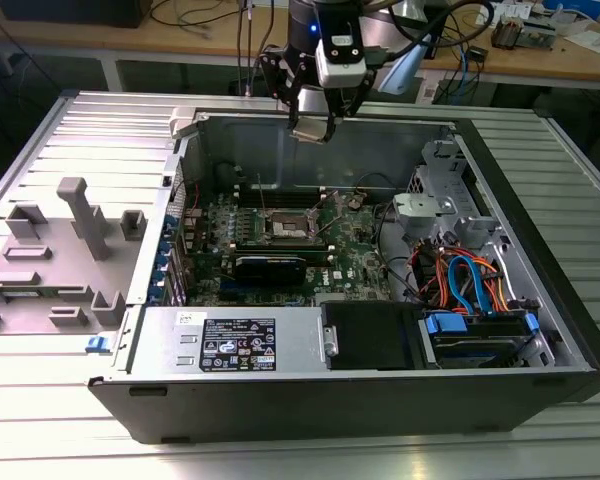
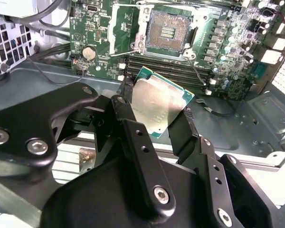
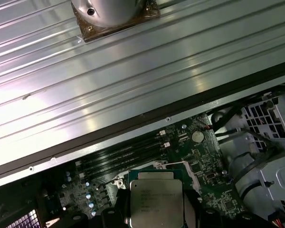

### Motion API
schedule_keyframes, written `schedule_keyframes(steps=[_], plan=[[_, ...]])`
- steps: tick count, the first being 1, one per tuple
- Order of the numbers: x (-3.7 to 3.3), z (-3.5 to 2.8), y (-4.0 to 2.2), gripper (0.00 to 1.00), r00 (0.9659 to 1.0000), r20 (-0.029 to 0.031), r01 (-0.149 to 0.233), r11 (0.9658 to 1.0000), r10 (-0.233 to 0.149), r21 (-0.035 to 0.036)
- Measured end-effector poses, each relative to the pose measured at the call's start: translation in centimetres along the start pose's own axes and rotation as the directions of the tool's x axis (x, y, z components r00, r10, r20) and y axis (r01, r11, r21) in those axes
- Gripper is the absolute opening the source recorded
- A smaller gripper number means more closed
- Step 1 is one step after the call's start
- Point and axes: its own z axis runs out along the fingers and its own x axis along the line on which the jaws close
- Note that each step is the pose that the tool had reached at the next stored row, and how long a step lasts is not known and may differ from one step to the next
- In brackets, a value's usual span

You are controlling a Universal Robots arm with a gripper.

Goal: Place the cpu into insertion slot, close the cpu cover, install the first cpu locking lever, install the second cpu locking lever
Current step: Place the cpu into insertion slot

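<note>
Squarely between its two black fingers [image 2: 128, 111], the tool [image 2: 156, 110] grips the cpu [image 2: 157, 100] by opposite edges. The chip's silvery top faces the camera in the second wrist view and its green rim pokes out past the finger pads. In the first wrist view the cpu [image 3: 156, 199] sits level, with a finger [image 3: 115, 214] against each side edge and its other two edges free.

In the exterior view the tool [image 1: 313, 128] hangs in open air over the far wall of the computer case [image 1: 310, 400], clear of the rim. The case lies with its side open, so nothing stands over the motherboard [image 1: 355, 250].

In the second wrist view the insertion slot [image 2: 167, 33] is apart from the chip, and the long black memory slots [image 2: 180, 71] run between the two. Its contact field is bare inside the silvery frame. In the exterior view the insertion slot [image 1: 288, 228] is near the board's middle, hemmed by the memory slots on the far side and a long black card [image 1: 270, 266] on the near side.

Toward the exterior view's right, a tangle of orange and blue cables [image 1: 460, 280] and a drive cage [image 1: 420, 215] crowd the case. A power supply [image 1: 230, 342] lines the near wall. The case rests on a ribbed grey worktop [image 1: 90, 125], with grey fixture blocks [image 1: 80, 215] at the exterior view's left.
</note>
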Motion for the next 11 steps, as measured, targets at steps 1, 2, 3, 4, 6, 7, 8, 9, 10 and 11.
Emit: schedule_keyframes(steps=[1, 2, 3, 4, 6, 7, 8, 9, 10, 11], plan=[[0.0, 0.05, 0.0, 0.54, 0.9999, 0.0011, -0.015, 0.9999, 0.015, -0.0003], [0.0, 0.07, -0.01, 0.54, 0.9996, 0.0022, -0.029, 0.9996, 0.029, -0.0004], [0.0, 0.12, -0.01, 0.54, 0.999, 0.0034, -0.044, 0.9991, 0.044, -0.0007], [0.0, 0.21, -0.02, 0.54, 0.9977, 0.0052, -0.067, 0.9977, 0.067, -0.0013], [-0.01, 0.3, -0.03, 0.54, 0.9961, 0.0068, -0.088, 0.9961, 0.088, -0.0017], [-0.01, 0.34, -0.03, 0.54, 0.9952, 0.0075, -0.097, 0.9952, 0.098, -0.0019], [-0.01, 0.38, -0.03, 0.54, 0.9941, 0.0084, -0.108, 0.9941, 0.108, -0.0021], [-0.01, 0.41, -0.04, 0.54, 0.9931, 0.009, -0.117, 0.9931, 0.117, -0.0023], [-0.01, 0.47, -0.04, 0.54, 0.9917, 0.0095, -0.128, 0.9918, 0.128, -0.0025], [-0.01, 0.55, -0.05, 0.54, 0.9899, 0.0102, -0.142, 0.9899, 0.142, -0.0028]])
